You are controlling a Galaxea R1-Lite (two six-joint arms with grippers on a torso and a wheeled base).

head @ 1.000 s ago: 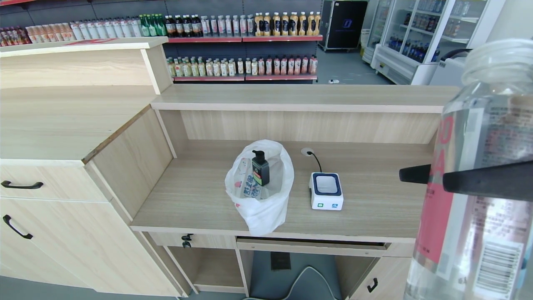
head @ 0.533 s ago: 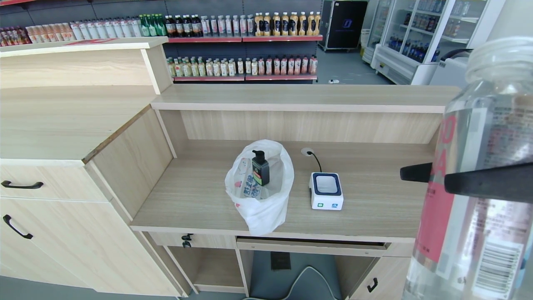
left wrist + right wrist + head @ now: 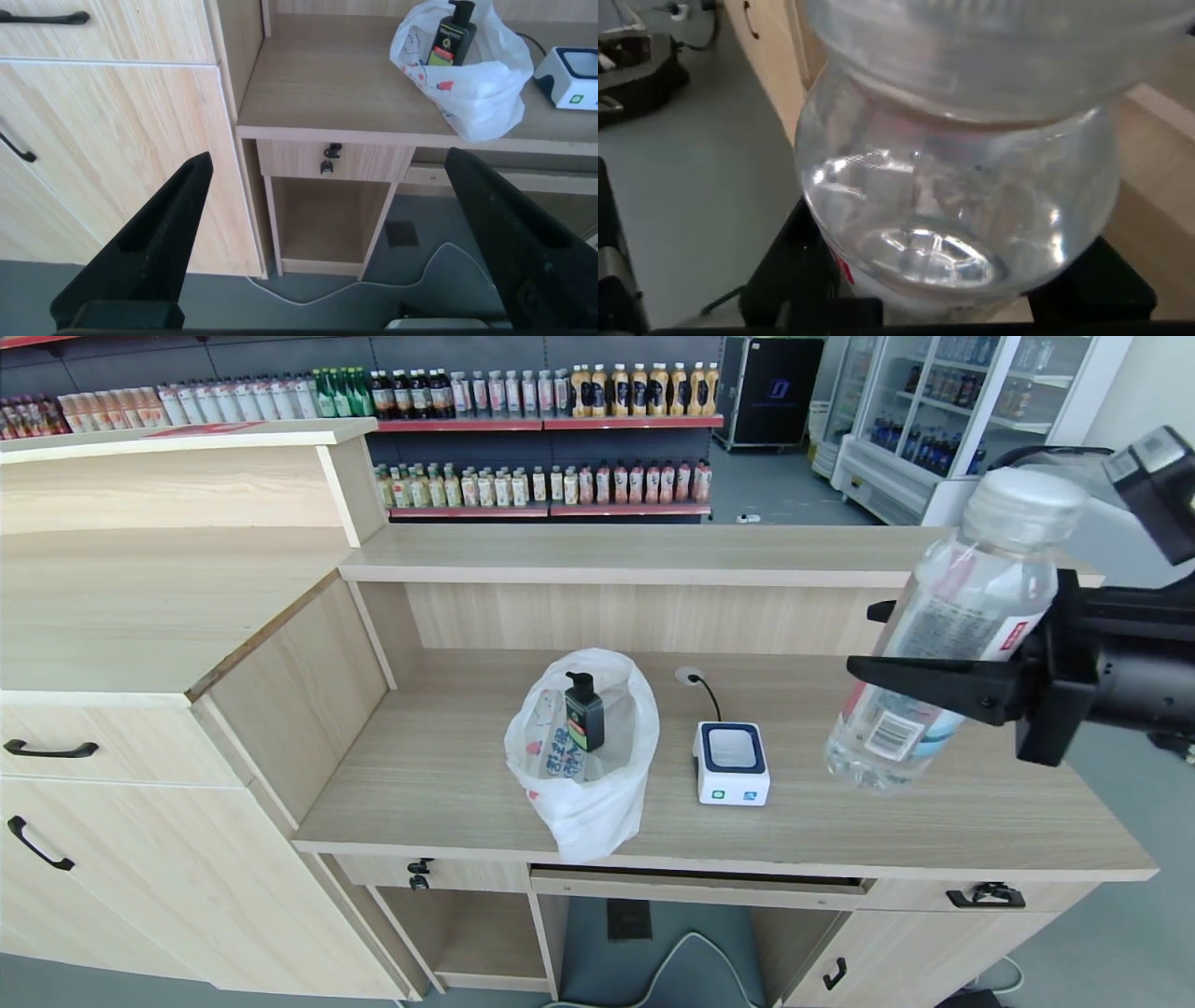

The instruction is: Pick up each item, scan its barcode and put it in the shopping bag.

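The clear water bottle (image 3: 971, 597) hangs above the counter's (image 3: 439, 775) right end, cap tilted toward one o'clock, with the right gripper (image 3: 873, 639) clamped round its middle. The scanner (image 3: 731, 763) lies at eight o'clock from it. At the scanner's nine o'clock is the shopping bag (image 3: 588, 803), with a black pump bottle (image 3: 584, 714) upright inside. The left gripper (image 3: 329, 161) — jaws spread wide, empty — hangs low before the counter.

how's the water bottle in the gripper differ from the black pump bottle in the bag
The water bottle is clear with a white screw cap; the black pump bottle is dark and opaque with a pump head. The water bottle is tilted in the air, clamped by the right gripper; the black pump bottle stands upright inside the white shopping bag. Both are labelled bottles.
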